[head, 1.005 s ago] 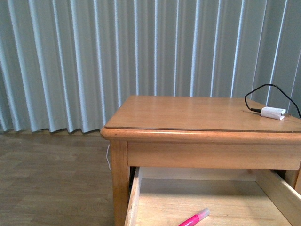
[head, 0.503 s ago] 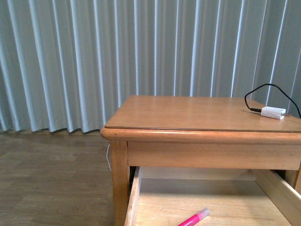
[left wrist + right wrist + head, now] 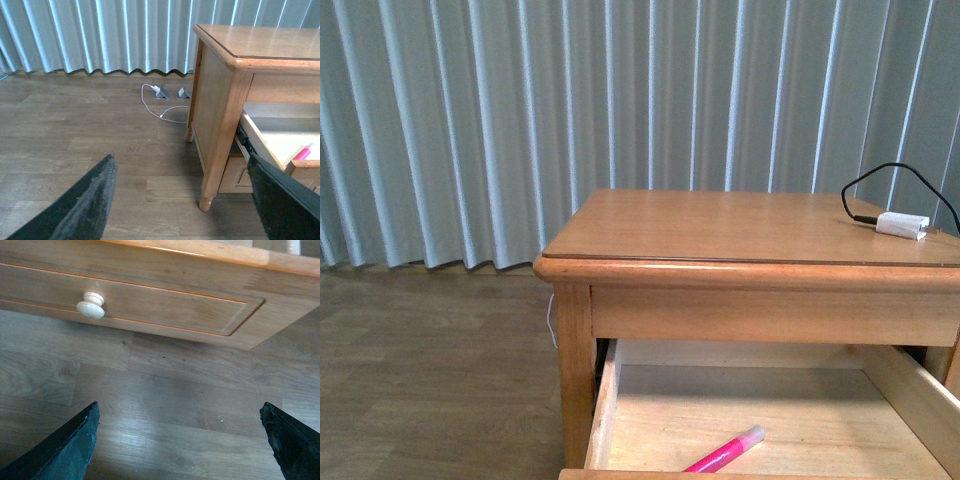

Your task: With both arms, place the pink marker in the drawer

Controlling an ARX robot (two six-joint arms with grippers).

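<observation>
The pink marker point(image 3: 725, 452) lies flat inside the open drawer point(image 3: 603, 410), near its front edge, with the whitish cap pointing back and right. No arm shows in the front view. In the left wrist view my left gripper point(image 3: 180, 162) is open and empty above the floor, beside the nightstand's left front leg; the pink marker point(image 3: 302, 152) peeks over the drawer's side wall point(image 3: 260, 145). My right gripper point(image 3: 179, 410) is open and empty over the floor, facing the drawer front point(image 3: 165, 300) and its round knob point(image 3: 91, 305).
A white plug with a black cable point(image 3: 902, 225) rests on the nightstand top point(image 3: 720, 230) at the right. Pleated curtains hang behind. A white cable and floor sockets point(image 3: 160, 92) lie by the curtain. The nightstand leg point(image 3: 206, 202) stands between my left fingers.
The front view has shifted: the nightstand now sits a little higher and the drawer's front edge shows at the bottom. The marker lies where it did in the drawer.
</observation>
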